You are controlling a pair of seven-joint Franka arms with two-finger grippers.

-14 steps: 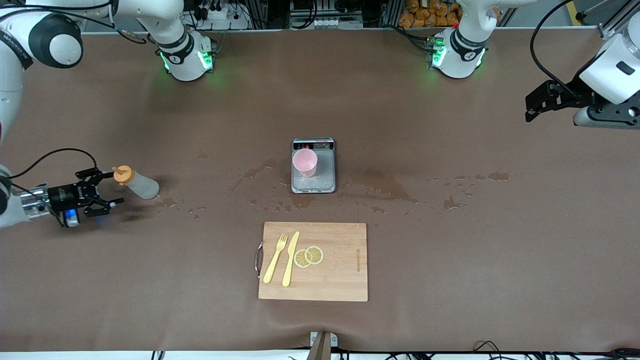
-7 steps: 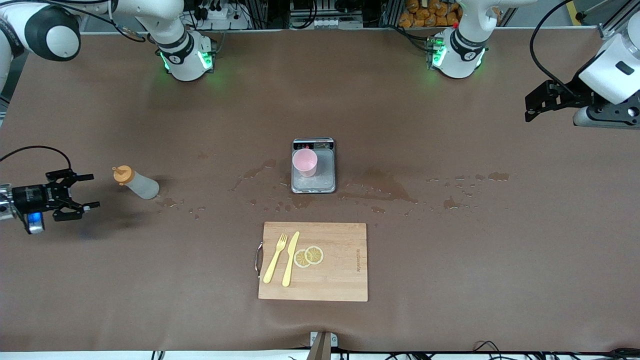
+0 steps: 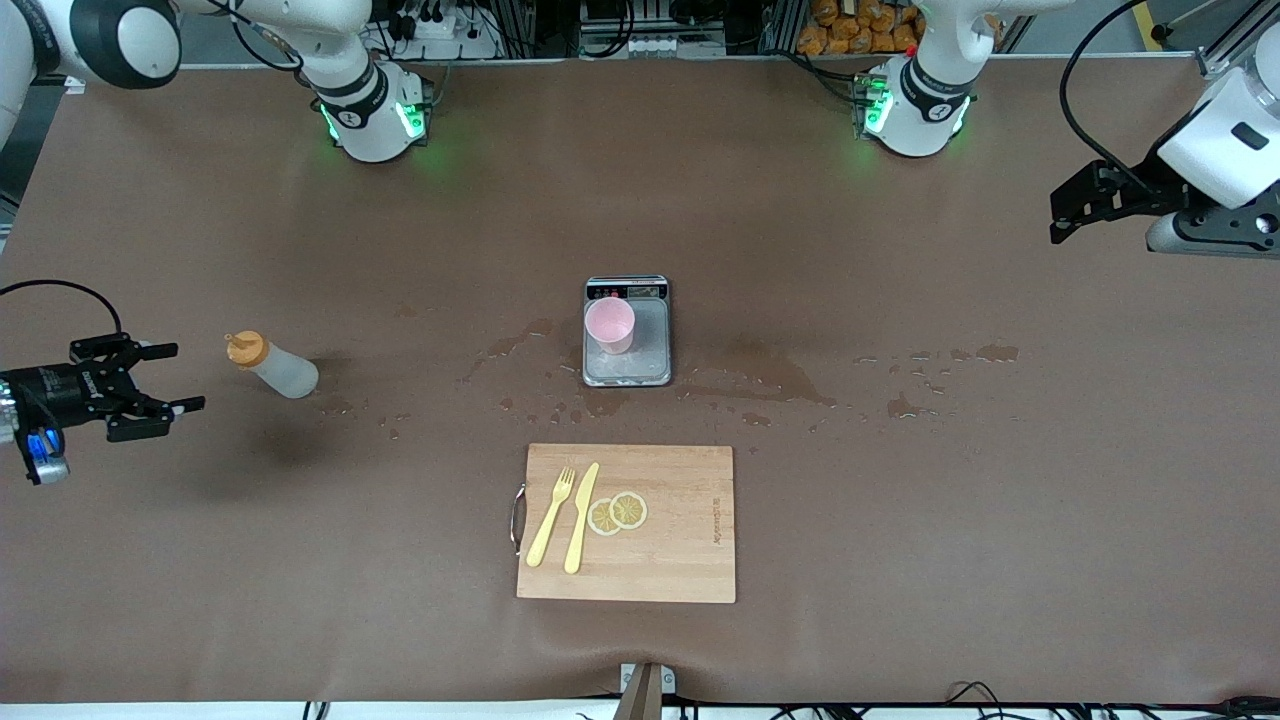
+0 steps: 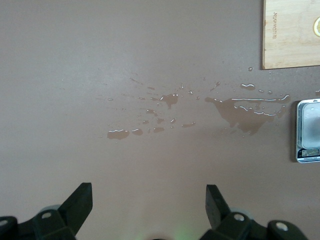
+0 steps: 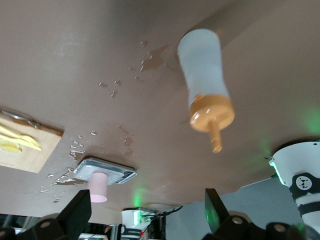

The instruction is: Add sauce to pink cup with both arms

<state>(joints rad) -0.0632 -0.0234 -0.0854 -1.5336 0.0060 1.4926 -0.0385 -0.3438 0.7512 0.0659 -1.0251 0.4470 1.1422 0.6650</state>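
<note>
Standing alone toward the right arm's end of the surface (image 3: 900,620): the sauce (image 3: 272,365), upright, orange cap on top, touched by nothing. Hanging just beside it with fingers spread wide and holding nothing: the right tool (image 3: 165,378). Sitting on the scale (image 3: 627,372) in the middle, well apart from the bottle: the pink cup (image 3: 609,325). Waiting up high over the other end, also spread wide and empty: the left tool (image 3: 1062,215).

Could knock the bottle over by coming in too fast or too low. Could squeeze too hard and squirt sauce early. Could slip, since wet spots (image 3: 760,375) lie around the scale. Hard to tell how full the bottle is. Could tip the light cup too.
</note>
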